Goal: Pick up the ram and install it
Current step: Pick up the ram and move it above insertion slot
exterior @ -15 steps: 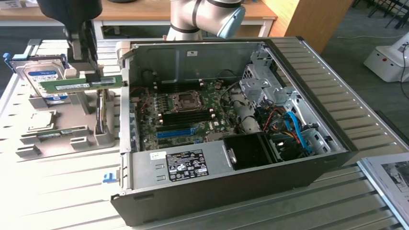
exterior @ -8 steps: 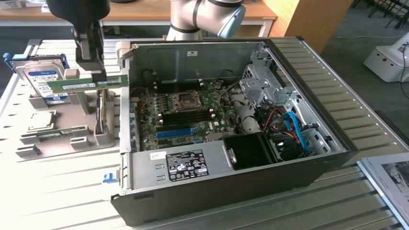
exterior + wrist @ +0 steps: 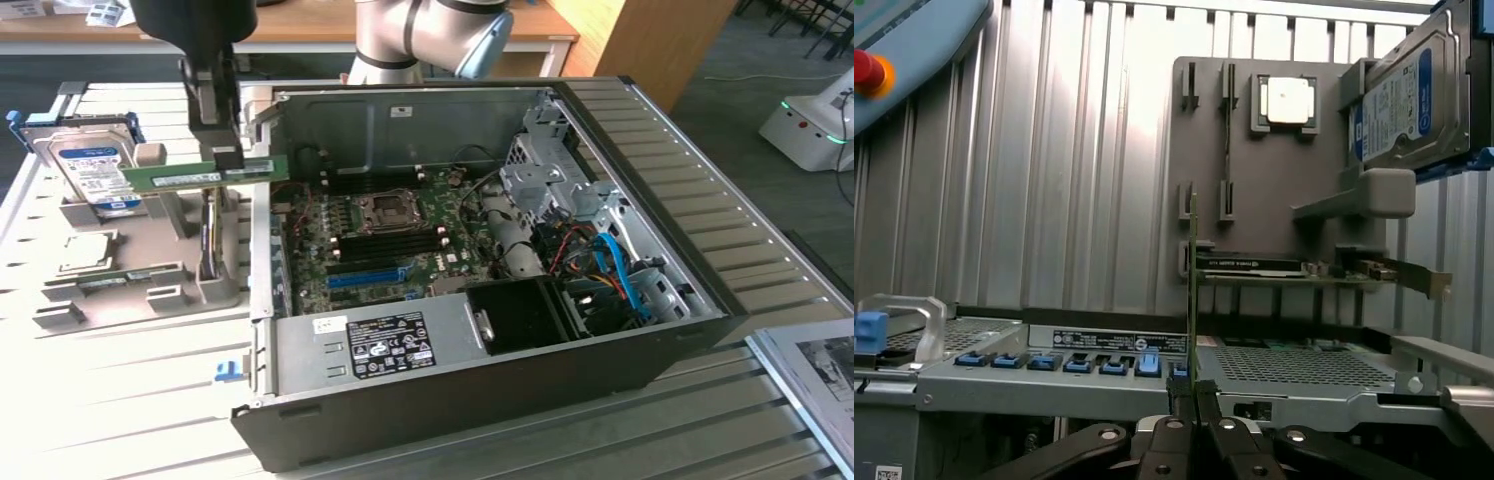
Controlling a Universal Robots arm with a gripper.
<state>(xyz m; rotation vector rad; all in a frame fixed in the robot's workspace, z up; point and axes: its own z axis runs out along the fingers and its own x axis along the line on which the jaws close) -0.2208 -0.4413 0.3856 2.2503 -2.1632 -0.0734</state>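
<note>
Exterior view — ram: upper left of the frame, held level above the grey holder, just left of the open case. Tool: closed on the ram's upper long edge, right of mid-length. Handling, by judgement: light, stiff, thin, fragile — grip the board's edges, never chips or contacts. Wrist view adds: ram edge-on, pinched straight between the fingers. The exterior view gives its length and its place beside the case.
</note>
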